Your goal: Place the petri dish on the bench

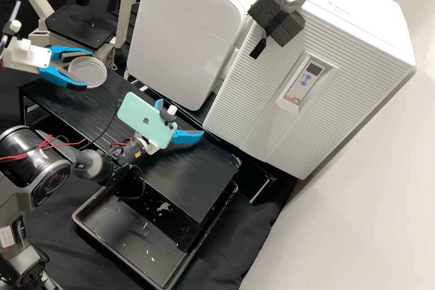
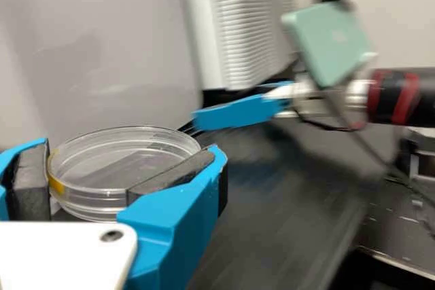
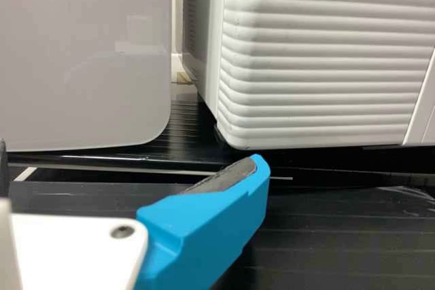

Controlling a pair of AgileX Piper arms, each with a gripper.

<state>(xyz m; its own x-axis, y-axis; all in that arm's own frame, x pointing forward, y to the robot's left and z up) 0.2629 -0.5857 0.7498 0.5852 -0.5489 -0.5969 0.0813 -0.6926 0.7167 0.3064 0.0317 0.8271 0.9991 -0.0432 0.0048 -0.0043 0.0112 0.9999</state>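
- Now, upper left of the high view, the left gripper (image 1: 88,69) has the clear petri dish (image 1: 90,72) in its grasp! Its blue fingers stand apart by the width of the dish, one on each side, dark pads against the rim.
- Over to the left wrist view, and there's the dish again, lower left of the frame, snug between those pads, with a yellow patch (image 2: 57,185) at its edge.
- Meanwhile, mid-frame in the high view, it's the right gripper (image 1: 181,117), fingers spread wide, nothing between them, just above the black bench (image 1: 195,176) in the picture.
- Riding on that right arm, a mint-green phone (image 1: 145,120).
- Below, a black tray (image 1: 131,240) with pale flecks inside, the bench's near end reaching across it.
- Up top, a microscope (image 1: 124,9) at upper left, a pale grey panel (image 1: 186,31) beside a white ribbed cabinet (image 1: 253,99), and black foam (image 1: 290,29) taped onto that cabinet.
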